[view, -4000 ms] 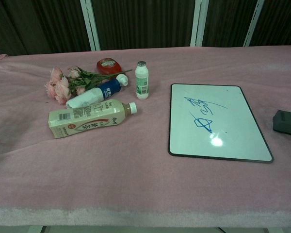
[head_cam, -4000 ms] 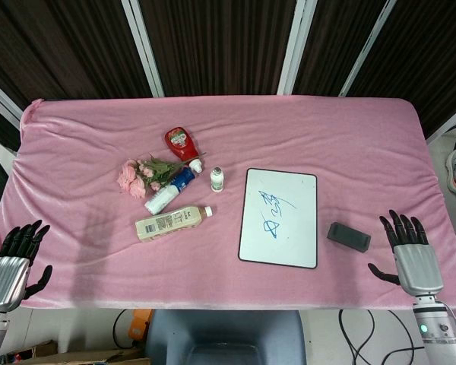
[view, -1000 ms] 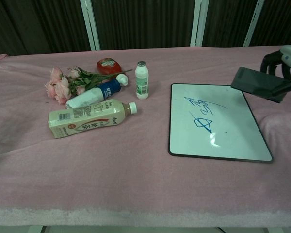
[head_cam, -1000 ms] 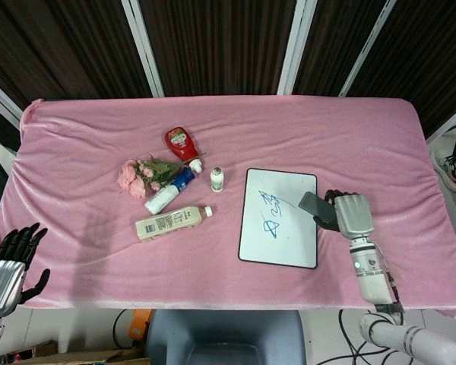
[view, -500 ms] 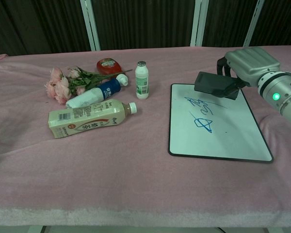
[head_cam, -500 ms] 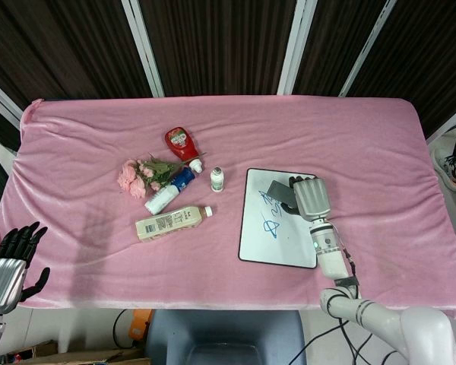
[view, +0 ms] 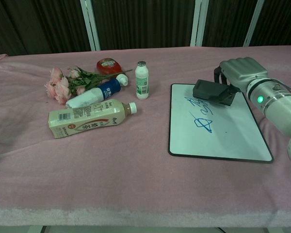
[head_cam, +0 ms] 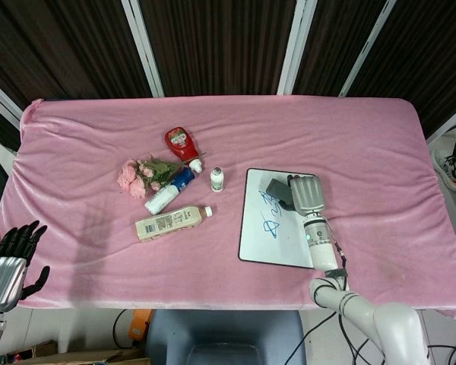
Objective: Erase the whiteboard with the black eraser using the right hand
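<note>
**Eraser poised at the top of the board**

The right hand (view: 240, 72) grips the black block eraser (view: 211, 91), its flat face turned down over the far end of the white rectangular whiteboard (view: 218, 136), just above the blue scribble (view: 200, 112). This suits a wipe toward the robot. Whether it touches the board is unclear. The left hand (head_cam: 11, 258) hangs off the pink table cloth (head_cam: 99, 152) with its fingers spread and holding nothing.
</note>
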You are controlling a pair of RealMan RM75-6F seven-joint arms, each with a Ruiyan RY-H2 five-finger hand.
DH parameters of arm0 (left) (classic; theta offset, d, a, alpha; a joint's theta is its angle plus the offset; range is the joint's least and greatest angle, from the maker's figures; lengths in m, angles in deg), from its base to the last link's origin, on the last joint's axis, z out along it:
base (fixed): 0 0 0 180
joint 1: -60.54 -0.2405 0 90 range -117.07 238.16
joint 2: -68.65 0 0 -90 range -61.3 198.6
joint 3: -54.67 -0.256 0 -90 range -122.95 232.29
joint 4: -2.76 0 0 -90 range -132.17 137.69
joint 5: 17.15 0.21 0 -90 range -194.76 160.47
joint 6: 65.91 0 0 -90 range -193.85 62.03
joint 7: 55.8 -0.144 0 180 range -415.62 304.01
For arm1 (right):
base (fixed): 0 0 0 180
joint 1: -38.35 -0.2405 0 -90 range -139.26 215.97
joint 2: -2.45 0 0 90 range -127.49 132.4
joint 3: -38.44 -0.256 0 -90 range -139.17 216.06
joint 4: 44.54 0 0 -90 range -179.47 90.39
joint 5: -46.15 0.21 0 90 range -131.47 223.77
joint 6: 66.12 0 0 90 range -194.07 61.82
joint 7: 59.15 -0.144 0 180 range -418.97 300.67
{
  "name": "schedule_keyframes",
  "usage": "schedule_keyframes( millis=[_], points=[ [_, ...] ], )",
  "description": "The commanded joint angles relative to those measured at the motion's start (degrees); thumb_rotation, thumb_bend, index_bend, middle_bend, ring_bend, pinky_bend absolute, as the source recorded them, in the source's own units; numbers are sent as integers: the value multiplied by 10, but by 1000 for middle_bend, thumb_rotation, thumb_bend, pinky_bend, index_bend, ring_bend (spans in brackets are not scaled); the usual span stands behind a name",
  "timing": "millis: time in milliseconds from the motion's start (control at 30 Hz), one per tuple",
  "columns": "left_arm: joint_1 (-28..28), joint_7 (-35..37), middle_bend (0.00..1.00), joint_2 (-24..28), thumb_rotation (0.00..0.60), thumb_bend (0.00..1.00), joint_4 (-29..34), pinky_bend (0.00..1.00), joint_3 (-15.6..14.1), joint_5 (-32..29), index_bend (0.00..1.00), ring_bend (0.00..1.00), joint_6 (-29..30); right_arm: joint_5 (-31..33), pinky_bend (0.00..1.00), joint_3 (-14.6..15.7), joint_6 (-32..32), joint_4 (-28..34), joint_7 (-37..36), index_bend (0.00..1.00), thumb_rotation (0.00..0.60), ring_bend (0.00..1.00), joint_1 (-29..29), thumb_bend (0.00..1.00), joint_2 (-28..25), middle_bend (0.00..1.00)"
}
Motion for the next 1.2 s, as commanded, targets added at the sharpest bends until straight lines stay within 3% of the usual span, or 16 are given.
schedule_keyframes(
  millis=[33, 200, 367, 767, 1200],
  points=[
    [1, -1, 0, 0, 600, 426, 0, 0, 0, -1, 0, 0, -1, 10, 788, -7, 13, -12, -23, 977, 600, 718, -3, 443, 7, 777],
    [2, -6, 0, -1, 600, 426, 1, 0, -1, -2, 0, 0, -5, 42, 790, -34, 52, -8, -93, 977, 600, 718, -4, 443, 10, 777],
    [2, -10, 0, -3, 600, 426, 2, 0, 0, -4, 0, 0, -6, 46, 790, -36, 62, -5, -115, 977, 600, 718, -8, 443, 15, 776],
    [1, -3, 0, 0, 600, 425, 1, 0, -1, -1, 0, 0, -2, 26, 790, -8, 42, 13, -82, 977, 600, 718, -12, 443, 30, 777],
    [1, 1, 0, 0, 600, 425, 0, 0, -2, 2, 0, 0, 0, -7, 790, 41, 16, 94, -44, 977, 600, 718, 15, 443, 15, 777]
  ],
)
